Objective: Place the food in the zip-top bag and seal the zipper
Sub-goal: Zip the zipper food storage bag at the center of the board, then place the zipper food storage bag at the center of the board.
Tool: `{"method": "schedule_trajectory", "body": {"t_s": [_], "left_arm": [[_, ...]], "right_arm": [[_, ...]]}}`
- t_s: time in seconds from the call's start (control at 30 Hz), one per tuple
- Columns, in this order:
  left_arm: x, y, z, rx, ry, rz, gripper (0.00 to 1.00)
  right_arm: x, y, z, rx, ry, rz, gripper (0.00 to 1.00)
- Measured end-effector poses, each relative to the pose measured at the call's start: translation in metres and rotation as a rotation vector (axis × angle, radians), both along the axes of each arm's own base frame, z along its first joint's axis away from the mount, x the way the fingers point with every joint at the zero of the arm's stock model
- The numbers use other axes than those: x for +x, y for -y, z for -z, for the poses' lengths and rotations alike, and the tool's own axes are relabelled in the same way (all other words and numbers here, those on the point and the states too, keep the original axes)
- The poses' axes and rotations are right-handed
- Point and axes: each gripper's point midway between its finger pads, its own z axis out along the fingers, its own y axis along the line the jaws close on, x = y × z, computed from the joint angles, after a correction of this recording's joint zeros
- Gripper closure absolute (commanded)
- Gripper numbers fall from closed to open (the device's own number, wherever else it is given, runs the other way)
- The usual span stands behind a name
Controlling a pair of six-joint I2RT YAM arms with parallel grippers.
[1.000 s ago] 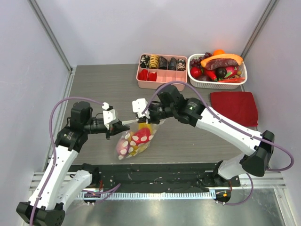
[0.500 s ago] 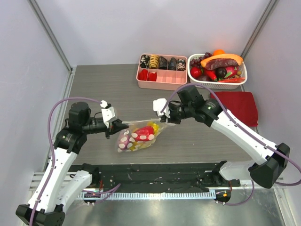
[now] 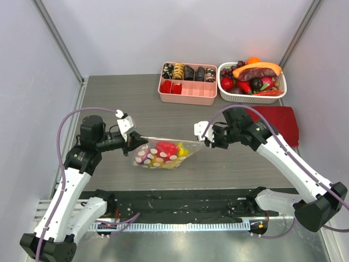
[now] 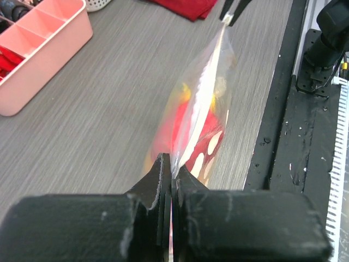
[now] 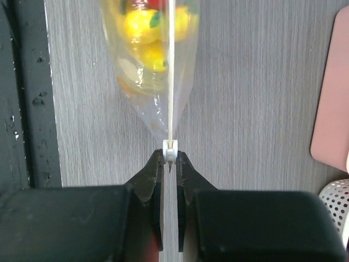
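**benchrat:** So where was the zip-top bag (image 3: 162, 154) at that point, and how would it handle?

**yam_tinkerer:** It hung strung between the two arms over the near-middle of the table (image 3: 136, 103), mouth edge up and pulled into a straight line. The left gripper (image 4: 170, 164) was clamped on one end of that edge. The right gripper (image 5: 170, 155) was pinched tight on the other end, right at the little white tab (image 5: 170, 146) where the zipper (image 5: 170, 82) finishes. The food (image 3: 166, 148) was all inside, sagging the belly down. I couldn't tell whether the bottom touched the table.

**benchrat:** Soft stuff, then?

**yam_tinkerer:** Yeah, I'd call it thin, floppy and slick. The toy fruit looked light, but it's loose, so I'd guess it rolls around and swings the pouch. The film itself gives you nothing to grab. The stiffer seal strip at the top is the only sensible hold, and the ends are best because tension keeps it flat for pressing shut. Whether the seal was closed along its whole length, I honestly couldn't see.
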Motion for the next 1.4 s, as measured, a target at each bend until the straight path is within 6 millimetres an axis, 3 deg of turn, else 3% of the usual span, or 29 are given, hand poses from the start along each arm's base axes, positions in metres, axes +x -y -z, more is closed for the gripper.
{"method": "schedule_trajectory", "body": {"t_s": [0.1,0.13,0.17,0.2,0.23,0.3,0.4,0.47,0.6,0.73,0.87,1.07,1.13,1.2,1.23,1.27,1.33,1.4], "left_arm": [[0.004,0.0,0.004,0.006,-0.02,-0.009,1.0],[0.005,0.0,0.006,0.008,-0.027,-0.008,1.0],[0.006,0.001,0.008,0.01,-0.035,-0.01,1.0],[0.008,0.001,0.009,0.01,-0.043,-0.009,1.0],[0.008,0.002,0.009,0.009,-0.051,-0.003,1.0],[0.009,0.004,0.007,0.004,-0.057,0.013,1.0],[0.006,0.007,-0.002,-0.013,-0.045,0.043,1.0],[0.003,0.009,-0.007,-0.023,-0.036,0.068,1.0],[-0.001,0.013,-0.011,-0.027,-0.034,0.111,1.0],[-0.002,0.015,-0.006,-0.021,-0.054,0.132,1.0],[0.002,0.017,-0.006,-0.015,-0.071,0.139,1.0],[0.005,0.018,-0.009,-0.009,-0.072,0.155,1.0],[0.006,0.019,-0.009,-0.011,-0.078,0.164,1.0],[0.006,0.02,-0.007,-0.013,-0.091,0.171,1.0],[0.006,0.02,-0.006,-0.012,-0.098,0.173,1.0],[0.006,0.021,-0.005,-0.013,-0.105,0.177,1.0],[0.008,0.022,-0.003,-0.014,-0.117,0.177,1.0],[0.01,0.022,-0.003,-0.018,-0.138,0.165,0.83]], "right_arm": [[-0.005,0.004,-0.002,-0.008,0.01,-0.015,0.99],[-0.007,0.006,-0.002,-0.013,0.01,-0.019,0.94],[-0.008,0.007,-0.001,-0.018,0.007,-0.023,0.83],[-0.01,0.008,-0.001,-0.021,0.004,-0.027,0.58],[-0.011,0.008,0.0,-0.024,-0.001,-0.031,0.42],[-0.016,0.013,0.004,-0.041,-0.026,-0.023,0.23],[-0.018,0.015,0.003,-0.05,-0.079,0.008,0.21],[-0.012,0.006,-0.01,-0.016,-0.101,0.034,0.21],[0.006,-0.032,-0.054,0.107,-0.079,0.055,0.22],[0.003,-0.075,-0.084,0.207,-0.067,0.007,0.24],[-0.015,-0.107,-0.08,0.22,-0.114,-0.058,0.27],[-0.03,-0.138,-0.066,0.22,-0.179,-0.091,0.35],[-0.029,-0.145,-0.064,0.225,-0.181,-0.081,0.48],[-0.025,-0.151,-0.062,0.231,-0.187,-0.063,0.67],[-0.021,-0.154,-0.058,0.229,-0.194,-0.042,0.77],[-0.019,-0.156,-0.056,0.227,-0.197,-0.032,0.98],[-0.014,-0.158,-0.049,0.219,-0.21,-0.003,0.99],[-0.011,-0.16,-0.046,0.221,-0.233,0.036,0.99]]}}
